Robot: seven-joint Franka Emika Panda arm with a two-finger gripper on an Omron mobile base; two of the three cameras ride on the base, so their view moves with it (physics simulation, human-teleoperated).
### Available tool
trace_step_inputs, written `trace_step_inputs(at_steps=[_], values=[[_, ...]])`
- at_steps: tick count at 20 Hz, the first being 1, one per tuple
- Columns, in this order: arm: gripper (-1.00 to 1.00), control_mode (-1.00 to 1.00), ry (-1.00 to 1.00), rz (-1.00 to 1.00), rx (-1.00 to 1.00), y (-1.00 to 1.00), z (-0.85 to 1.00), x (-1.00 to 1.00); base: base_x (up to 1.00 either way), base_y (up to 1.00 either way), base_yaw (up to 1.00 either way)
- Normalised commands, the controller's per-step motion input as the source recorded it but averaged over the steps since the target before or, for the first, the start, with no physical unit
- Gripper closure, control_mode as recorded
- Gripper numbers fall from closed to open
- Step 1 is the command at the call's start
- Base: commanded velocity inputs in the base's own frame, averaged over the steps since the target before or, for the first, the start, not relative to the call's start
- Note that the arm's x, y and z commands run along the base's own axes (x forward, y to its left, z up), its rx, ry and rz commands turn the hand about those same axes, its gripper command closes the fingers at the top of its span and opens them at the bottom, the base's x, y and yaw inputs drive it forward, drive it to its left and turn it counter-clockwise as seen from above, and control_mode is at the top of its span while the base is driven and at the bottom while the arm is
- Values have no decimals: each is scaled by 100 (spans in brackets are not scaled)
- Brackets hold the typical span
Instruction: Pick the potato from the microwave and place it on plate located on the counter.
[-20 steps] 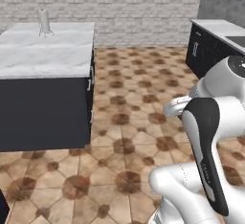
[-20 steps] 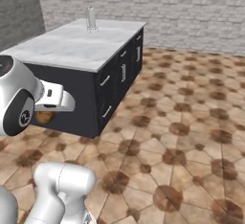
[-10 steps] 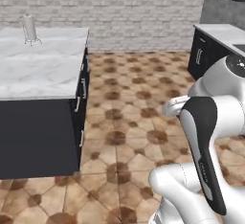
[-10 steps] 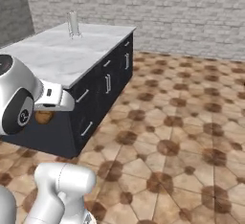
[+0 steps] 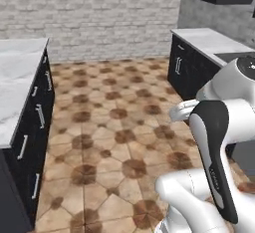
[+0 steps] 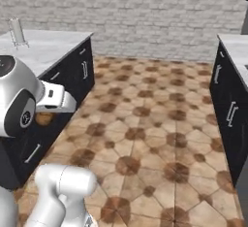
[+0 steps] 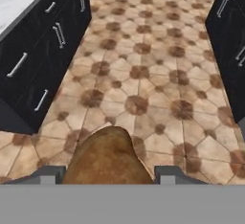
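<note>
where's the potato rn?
In the gripper: in the hand view the potato sits bottom centre between the fingertips, above the tiled floor, with dark cabinets to either side. The right base view shows it brown under the wrist.

One potato [image 7: 107, 158] is showing — a single brown lump sitting between the two dark fingertips [image 7: 48, 174] of the one gripper [image 7: 107, 175]. Two marble counters are standing across the tiled floor [image 5: 114, 127] from each other — the island [image 6: 46, 46] and the far counter [image 5: 209, 40]. One upright metal fixture [image 6: 17, 31] is rising from the island, and several silver handles [image 7: 57, 32] are showing on its dark cabinets [image 7: 38, 50] in the hand view.
</note>
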Motion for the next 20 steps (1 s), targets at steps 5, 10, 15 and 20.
trace_step_inputs(at_steps=[5,10,15,20], values=[[100,100,0,0,0,0,0,0,54,-9,-62],[100,100,0,0,0,0,0,0,39,3,-71],[100,100,0,0,0,0,0,0,41,21,-71],[100,100,0,0,0,0,0,0,63,40,-64]])
